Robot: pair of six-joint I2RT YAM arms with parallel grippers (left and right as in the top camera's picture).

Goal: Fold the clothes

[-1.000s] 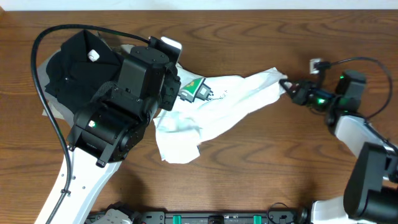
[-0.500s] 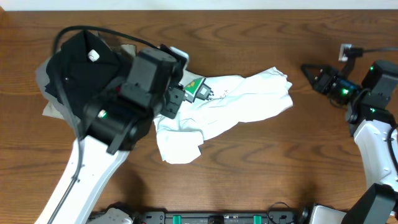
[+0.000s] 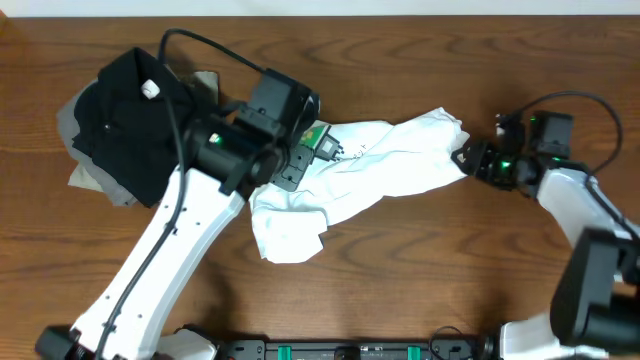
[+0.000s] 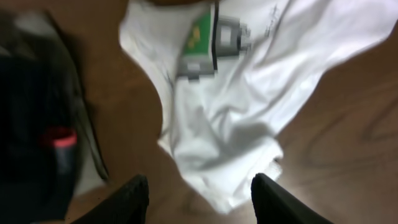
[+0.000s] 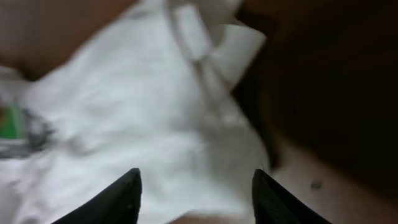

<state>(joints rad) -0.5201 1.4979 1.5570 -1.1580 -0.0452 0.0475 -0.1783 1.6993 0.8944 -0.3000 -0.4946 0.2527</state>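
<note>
The white T-shirt (image 3: 385, 165) lies in the middle of the counter (image 3: 450, 280), bunched into a crooked band that runs from the left arm's wrist out toward the right arm. Its green-and-grey print (image 3: 318, 142) faces up near the left end, and a loose flap (image 3: 285, 235) trails toward the front edge. I see creases and overlapping layers but no clean fold anywhere, so I judge the job barely started. The shirt is not even spread flat yet, and the sleeves and the body folds are all left to do.

My left gripper (image 4: 199, 190) hangs over the shirt's left part. Its jaws are set apart with nothing between them, and the cloth sits below, not pinched. My right gripper (image 5: 194, 186) is at the shirt's right end, also spread and empty. From overhead its tip looks to be right at the cloth's edge, but the blurred wrist view doesn't let me say whether it touches.

Further left, the black folded garment (image 3: 125, 115) sits on the grey one (image 3: 72, 165) at the back-left of the counter. The left arm hides the gap from overhead, but the left wrist view shows the shirt doesn't reach them.
</note>
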